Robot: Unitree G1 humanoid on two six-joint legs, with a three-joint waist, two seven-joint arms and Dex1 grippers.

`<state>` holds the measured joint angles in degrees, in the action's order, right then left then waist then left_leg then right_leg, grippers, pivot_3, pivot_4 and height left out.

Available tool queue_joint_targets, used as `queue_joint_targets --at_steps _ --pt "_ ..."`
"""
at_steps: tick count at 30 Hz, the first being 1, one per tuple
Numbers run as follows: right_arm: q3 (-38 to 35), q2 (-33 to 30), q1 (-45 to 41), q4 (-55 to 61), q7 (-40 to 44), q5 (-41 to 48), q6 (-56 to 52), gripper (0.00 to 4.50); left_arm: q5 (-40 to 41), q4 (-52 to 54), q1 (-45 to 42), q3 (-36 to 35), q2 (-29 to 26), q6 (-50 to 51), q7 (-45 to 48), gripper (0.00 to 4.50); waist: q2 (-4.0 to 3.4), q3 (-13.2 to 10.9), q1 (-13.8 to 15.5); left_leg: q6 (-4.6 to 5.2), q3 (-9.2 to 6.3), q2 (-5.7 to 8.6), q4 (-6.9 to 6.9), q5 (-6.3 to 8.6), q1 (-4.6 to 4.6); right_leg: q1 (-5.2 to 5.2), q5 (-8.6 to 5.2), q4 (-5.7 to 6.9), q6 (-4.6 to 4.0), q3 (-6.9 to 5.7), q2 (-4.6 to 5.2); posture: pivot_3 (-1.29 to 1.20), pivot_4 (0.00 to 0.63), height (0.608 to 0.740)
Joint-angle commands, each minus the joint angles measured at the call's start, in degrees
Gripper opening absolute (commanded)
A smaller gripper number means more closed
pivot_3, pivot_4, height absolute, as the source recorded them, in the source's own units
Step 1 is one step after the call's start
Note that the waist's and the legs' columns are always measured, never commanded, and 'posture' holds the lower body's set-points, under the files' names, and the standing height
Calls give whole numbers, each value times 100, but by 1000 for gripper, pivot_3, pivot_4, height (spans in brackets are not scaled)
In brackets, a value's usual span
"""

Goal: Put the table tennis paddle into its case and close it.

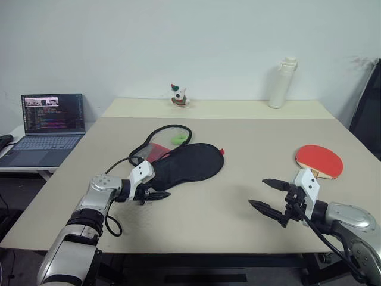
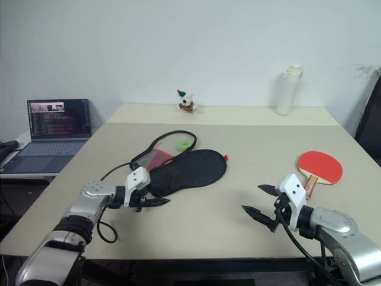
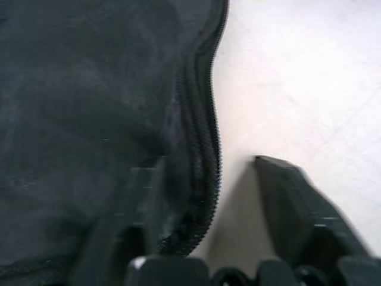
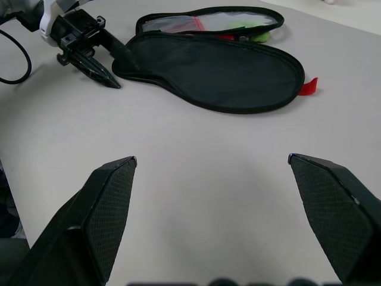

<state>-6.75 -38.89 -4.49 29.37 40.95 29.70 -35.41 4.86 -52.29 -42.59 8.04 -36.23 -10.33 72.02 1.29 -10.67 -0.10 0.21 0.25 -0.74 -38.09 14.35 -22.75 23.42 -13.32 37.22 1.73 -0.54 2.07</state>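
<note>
Paddle [image 1: 319, 160] lies flat on the table [image 1: 238, 214], red face up, at about 3 o'clock of the tabletop near the right edge, pale handle pointing toward the robot. Case [image 1: 189, 163] is well apart from it, left of centre at about 10 o'clock, unzipped and splayed: black face up on the near flap, the other flap with clear/red panel folded out behind it, a small green ball [image 1: 178, 139] lying in that far flap. Left gripper [image 1: 156, 194] sits at the narrow handle end of the case; in the left wrist view one finger [image 3: 140, 202] lies on the black fabric, the other on bare table, zip edge between them, jaws partly closed, not visibly clamped on anything. Right gripper [image 1: 271, 195] hovers over bare table short of the paddle, at its 7 o'clock, fingers spread wide, holding nothing. Laptop [image 1: 44, 128] on a side desk at 9 o'clock; white bottle [image 1: 282, 83] and small figurine [image 1: 178, 96] along the far edge at 12–1 o'clock.
</note>
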Motion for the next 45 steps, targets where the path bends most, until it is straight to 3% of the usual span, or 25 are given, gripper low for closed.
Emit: queue_joint_targets --at_steps 1,4,5,15,19,30,33,39,45 --pt "-120 15 -25 153 -52 26 120 4500 -138 83 183 -62 -140 142 -83 1181 0 2 -1 0 0 0 0 0 1 -1 0 0 0 0 0 0 150 740" --pt "-134 7 -70 102 -52 16 133 4500 -141 545 373 -73 11 434 -376 166 -1 3 -3 0 1 -1 0 0 1 -1 0 -1 0 2 0 0 150 740" --pt "-141 4 -80 90 -53 11 138 4500 -125 708 439 -89 61 545 -456 26 -1 4 -2 0 1 0 0 0 0 -1 0 -2 0 3 1 0 150 740" --pt "-374 -130 -18 105 -19 60 77 4500 205 3961 1269 168 1311 3217 -1721 26 -17 16 180 -1 -9 24 -7 0 -12 -16 3 -24 13 -3 24 0 150 740" --pt "-445 -199 -15 100 14 73 70 4500 78 3948 1002 296 1823 3463 -2107 26 -12 15 157 0 -5 29 -13 0 -16 -15 7 -27 23 2 26 0 150 740" --pt "-635 -309 95 90 23 58 101 4500 -198 2566 161 601 3088 3311 -2887 26 -11 14 140 0 -7 19 -10 0 -14 -13 6 -27 22 1 9 0 150 740" --pt "-658 -291 125 84 -19 58 96 4500 -115 2771 280 609 3078 3331 -2759 743 -11 14 138 0 -9 19 -10 0 -14 -13 6 -26 22 0 9 0 150 740" --pt "-605 41 -146 -22 -575 234 -393 4500 414 3831 773 455 2428 3595 -1867 2861 -11 13 88 0 -7 13 -4 0 -12 -10 5 -25 18 3 8 0 150 740" --pt "-358 642 -856 -439 -1310 612 -1653 4500 926 3876 984 -394 1323 3515 -1438 2861 -13 14 -14 0 -11 5 -3 0 -4 -8 1 -12 5 0 3 0 150 740"
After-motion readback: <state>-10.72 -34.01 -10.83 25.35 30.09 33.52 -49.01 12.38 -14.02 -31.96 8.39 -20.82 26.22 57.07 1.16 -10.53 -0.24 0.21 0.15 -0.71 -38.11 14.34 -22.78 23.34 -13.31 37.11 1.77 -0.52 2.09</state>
